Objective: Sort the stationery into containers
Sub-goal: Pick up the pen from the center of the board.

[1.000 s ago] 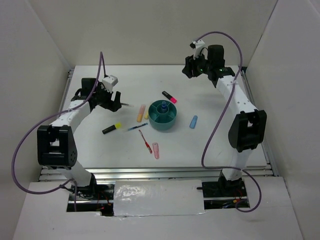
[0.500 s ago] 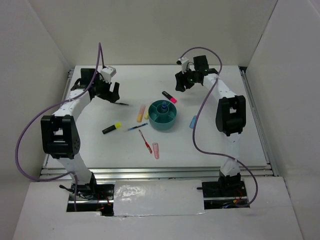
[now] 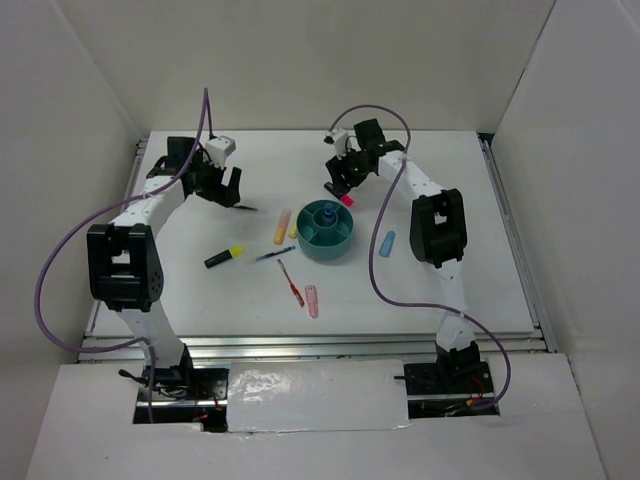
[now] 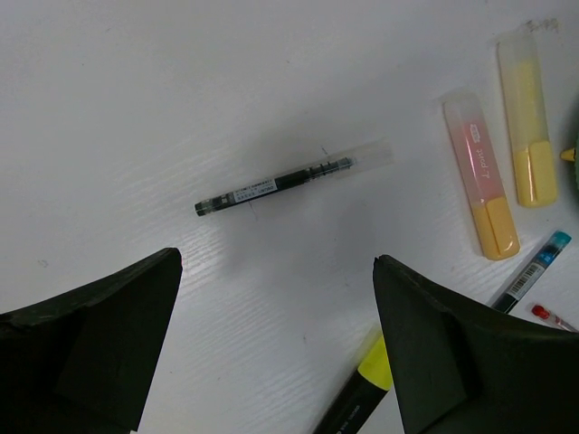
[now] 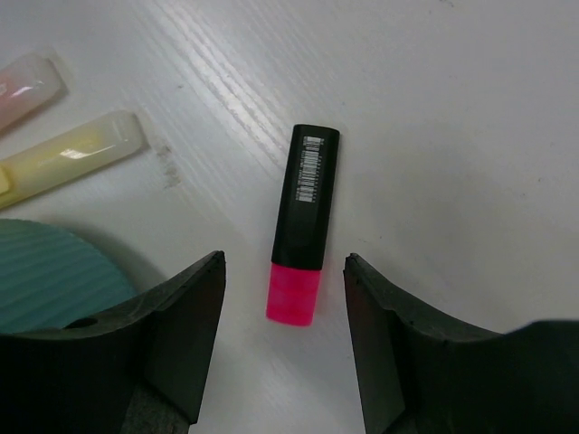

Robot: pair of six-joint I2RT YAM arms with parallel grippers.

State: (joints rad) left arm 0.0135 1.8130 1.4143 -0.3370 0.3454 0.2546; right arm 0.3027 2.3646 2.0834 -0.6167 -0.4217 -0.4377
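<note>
The teal organiser bowl (image 3: 326,236) stands mid-table with a blue-capped bottle (image 3: 327,212) in its central cup. My right gripper (image 5: 284,258) hangs open just behind the bowl. Its fingers flank the pink cap end of a black marker (image 5: 305,212) lying flat, without touching it. My left gripper (image 4: 277,262) is wide open over bare table, just short of a thin dark pen (image 4: 276,183). Loose on the table are an orange marker (image 3: 283,226), a yellow marker (image 3: 293,229), a black yellow-capped marker (image 3: 224,256), a blue pen (image 3: 273,255), a red pen (image 3: 291,284), a pink marker (image 3: 312,301) and a light-blue marker (image 3: 387,243).
White walls close in the table at the back and on both sides. The bowl's rim (image 5: 45,271) lies close to my right gripper's left finger. Purple cables loop off both arms.
The right arm has swung left from the back right corner and come down over the pink-capped marker. The left gripper has shifted slightly toward the back and opened a little wider.
</note>
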